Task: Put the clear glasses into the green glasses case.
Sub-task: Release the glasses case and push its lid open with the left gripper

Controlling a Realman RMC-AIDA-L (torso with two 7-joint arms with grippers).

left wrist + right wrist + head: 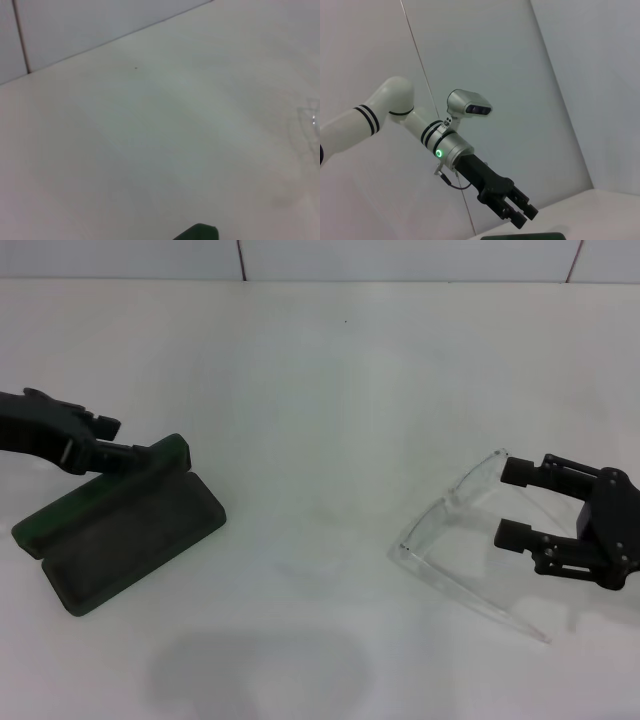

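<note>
Lying open on the white table (320,360), the green glasses case (125,530) has the left gripper (135,455) at its raised lid; whether those fingers clamp the lid cannot be told. Well to the case's right sit the clear glasses (455,550) (faint against the white), with the right gripper (515,502) spread wide and empty, well above the table.

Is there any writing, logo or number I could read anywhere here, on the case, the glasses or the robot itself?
None can be read.
green glasses case: no lettering shows on it.
clear glasses: no marking.
left gripper, right gripper: plain black, no label.
</note>
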